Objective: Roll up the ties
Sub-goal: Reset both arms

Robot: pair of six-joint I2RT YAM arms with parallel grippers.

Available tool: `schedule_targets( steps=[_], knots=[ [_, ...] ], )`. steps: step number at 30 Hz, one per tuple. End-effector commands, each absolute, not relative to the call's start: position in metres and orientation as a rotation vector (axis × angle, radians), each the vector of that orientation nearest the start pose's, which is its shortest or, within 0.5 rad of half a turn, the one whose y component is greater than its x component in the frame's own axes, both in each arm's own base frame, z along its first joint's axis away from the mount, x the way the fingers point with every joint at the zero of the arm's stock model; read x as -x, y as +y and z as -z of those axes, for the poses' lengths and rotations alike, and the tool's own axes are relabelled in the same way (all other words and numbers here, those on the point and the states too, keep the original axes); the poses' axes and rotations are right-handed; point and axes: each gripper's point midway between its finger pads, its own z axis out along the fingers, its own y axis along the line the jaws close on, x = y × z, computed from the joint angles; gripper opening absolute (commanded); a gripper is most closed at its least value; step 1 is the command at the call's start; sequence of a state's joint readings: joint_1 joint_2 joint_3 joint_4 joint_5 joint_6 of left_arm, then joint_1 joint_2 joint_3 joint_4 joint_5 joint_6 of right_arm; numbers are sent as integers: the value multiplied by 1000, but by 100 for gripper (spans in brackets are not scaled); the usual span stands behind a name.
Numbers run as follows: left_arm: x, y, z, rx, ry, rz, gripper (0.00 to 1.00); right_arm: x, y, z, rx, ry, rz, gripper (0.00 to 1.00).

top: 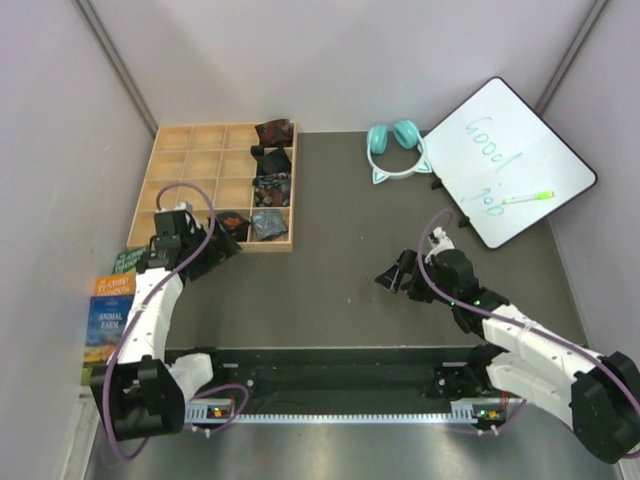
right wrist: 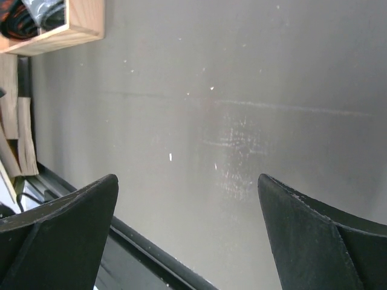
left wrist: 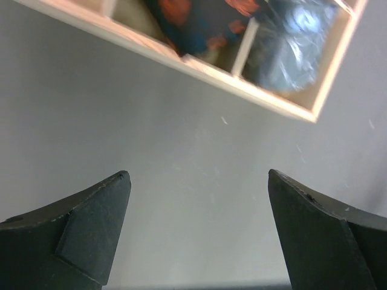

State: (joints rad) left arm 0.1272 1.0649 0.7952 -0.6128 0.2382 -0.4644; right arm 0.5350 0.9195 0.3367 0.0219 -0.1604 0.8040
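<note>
Several rolled ties sit in the right column of a wooden compartment tray (top: 180,170): a dark red one (top: 274,131), a black one (top: 272,160), a patterned one (top: 271,190), a grey-blue one (top: 269,223). A black roll with orange-red blotches (top: 232,222) lies in the bottom row beside it. In the left wrist view that blotched roll (left wrist: 199,21) and the grey-blue roll (left wrist: 296,42) show in the tray. My left gripper (top: 222,250) (left wrist: 199,181) is open and empty just in front of the tray. My right gripper (top: 392,276) (right wrist: 187,184) is open and empty over bare table.
Teal cat-ear headphones (top: 395,148) lie at the back. A whiteboard (top: 505,160) with a green marker (top: 527,198) stands at the back right. Books (top: 108,310) lie at the left edge. A black rail (top: 330,380) runs along the near edge.
</note>
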Motion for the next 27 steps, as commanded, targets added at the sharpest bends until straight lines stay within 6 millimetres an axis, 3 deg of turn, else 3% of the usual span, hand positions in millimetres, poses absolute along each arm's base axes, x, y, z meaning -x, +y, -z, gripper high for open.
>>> schedule_targets(
  steps=[1,5,6,9,13,15,18,21,23,25,27],
  knots=[
    [-306,6,-143,599,2145,272,99,-220,206,-113,-107,2093,-1031,99],
    [-308,6,-166,540,2020,283,99,-222,197,-128,-93,1965,-1012,99],
    [-306,5,-172,500,2001,281,98,-225,193,-143,-87,1904,-998,99],
    [-291,3,-192,396,1914,258,97,-240,167,-167,-140,1802,-843,99],
    [-267,-15,-222,256,1787,287,98,-261,137,-186,-206,1712,-640,99],
    [-260,-21,-221,258,1785,320,97,-275,118,-200,-263,1648,-533,99],
    [-254,-30,-224,217,1793,342,95,-292,106,-216,-203,1585,-417,99],
    [-252,-30,-233,211,1765,336,95,-304,101,-218,-72,1571,-267,99],
    [-250,-35,-234,204,1755,350,95,-311,86,-203,-9,1599,-93,99],
    [-248,-37,-238,192,1740,362,96,-316,68,-198,-21,1588,10,99],
    [-245,-40,-241,179,1737,375,98,-316,57,-179,-40,1613,64,99]
  ],
)
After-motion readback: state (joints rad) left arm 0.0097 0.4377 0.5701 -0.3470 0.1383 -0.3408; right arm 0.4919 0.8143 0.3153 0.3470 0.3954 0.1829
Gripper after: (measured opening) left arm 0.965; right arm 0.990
